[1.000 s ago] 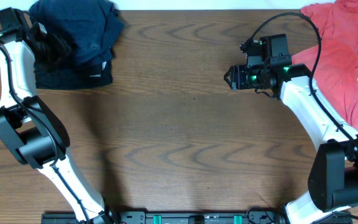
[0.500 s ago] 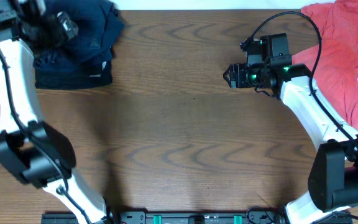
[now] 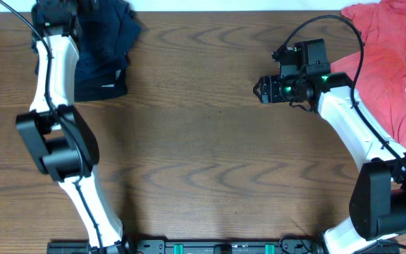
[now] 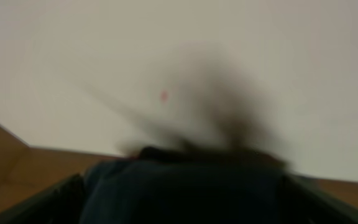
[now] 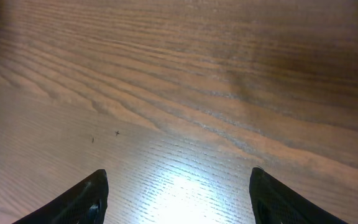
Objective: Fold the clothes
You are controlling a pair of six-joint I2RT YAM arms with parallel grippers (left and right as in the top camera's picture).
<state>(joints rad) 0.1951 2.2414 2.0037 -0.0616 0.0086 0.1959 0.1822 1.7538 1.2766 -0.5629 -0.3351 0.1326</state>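
While my left gripper (image 3: 63,8) is sitting against the top left edge of the overhead view, partly cut off, its fingers are spread. Its wrist view is blurring heavily, showing only a dark navy mass along the bottom. The navy clothes (image 3: 108,42) are lying heaped at upper left, partly hidden under my left arm. My right gripper (image 5: 179,177) is hanging spread, pinching nothing, over the table (image 3: 203,155) right of centre. The coral-red T-shirt (image 3: 383,63) is lying at upper right, running out of frame.
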